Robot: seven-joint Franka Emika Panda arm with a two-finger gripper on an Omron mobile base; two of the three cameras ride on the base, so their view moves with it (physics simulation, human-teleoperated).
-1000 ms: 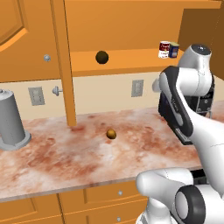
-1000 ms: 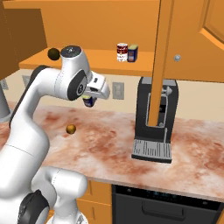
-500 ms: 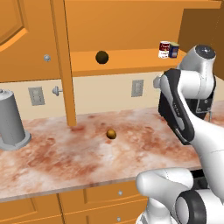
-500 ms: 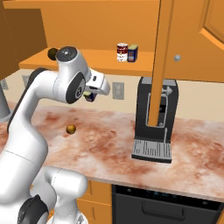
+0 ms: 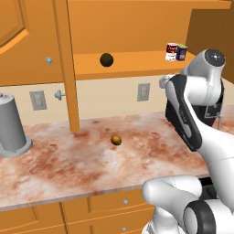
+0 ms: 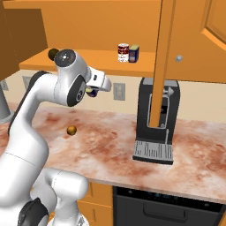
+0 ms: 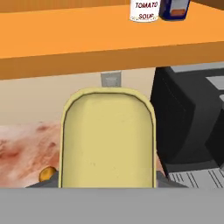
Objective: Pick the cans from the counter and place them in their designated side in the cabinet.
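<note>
Marbled counter [image 5: 68, 164] beneath the orange cabinet [image 5: 137, 61]. The gripper [image 6: 93, 91] is clamped on a dark blue can [image 7: 108, 139], its yellowish top facing the hand camera, raised above the counter. Two cans [image 6: 128, 53] stand together on the shelf. Nearby: black coffee machine [image 6: 156, 121], brown ball [image 6: 71, 130].

Surfaces around my arm: stone, wood, metal.
My counter [image 5: 68, 169] is matt marbled stone, the cabinet [image 5: 137, 61] smooth orange wood with silver knobs; at left the grey cylinder [image 5: 13, 125] looks brushed metal, the coffee machine [image 6: 156, 121] dull black plastic.
</note>
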